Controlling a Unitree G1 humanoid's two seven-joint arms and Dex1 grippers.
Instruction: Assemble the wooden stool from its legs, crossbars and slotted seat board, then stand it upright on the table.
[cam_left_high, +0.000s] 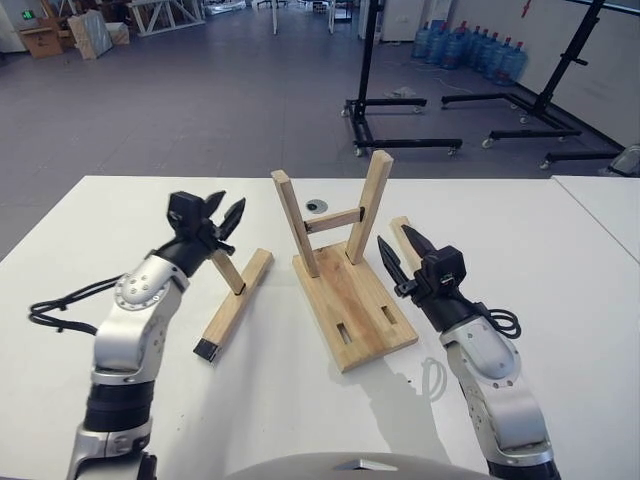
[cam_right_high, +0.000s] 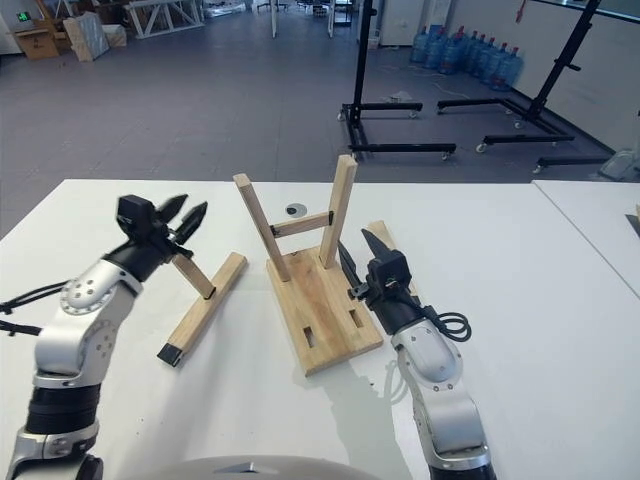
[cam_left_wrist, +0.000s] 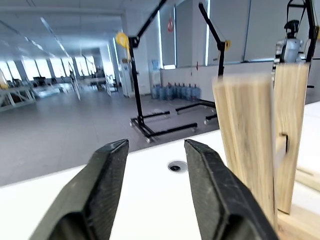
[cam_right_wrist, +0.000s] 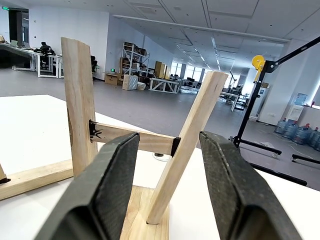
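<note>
Left gripper (cam_left_high: 231, 201) and right gripper (cam_left_high: 393, 238) are hanging open and empty, the seat board (cam_left_high: 352, 302) mid-tabletop is holding only two legs (cam_left_high: 296, 222), and a loose leg (cam_left_high: 238, 290) is lying toward the left edge.

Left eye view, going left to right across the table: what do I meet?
In order: black cable → left gripper → left upright leg → crossbar → right upright leg. The loose leg piece and the right gripper overlap these, so I leave them out.

One seat board (cam_left_high: 352, 305) holds two upright legs (cam_left_high: 294, 222) (cam_left_high: 370, 205) and one crossbar (cam_left_high: 333, 221). One leg (cam_left_high: 235, 305) lies beside the left pincer (cam_left_high: 222, 213) with a second crossbar (cam_left_high: 228, 272), another leg (cam_left_high: 402, 232) beside the right pincer (cam_left_high: 398, 250).
</note>
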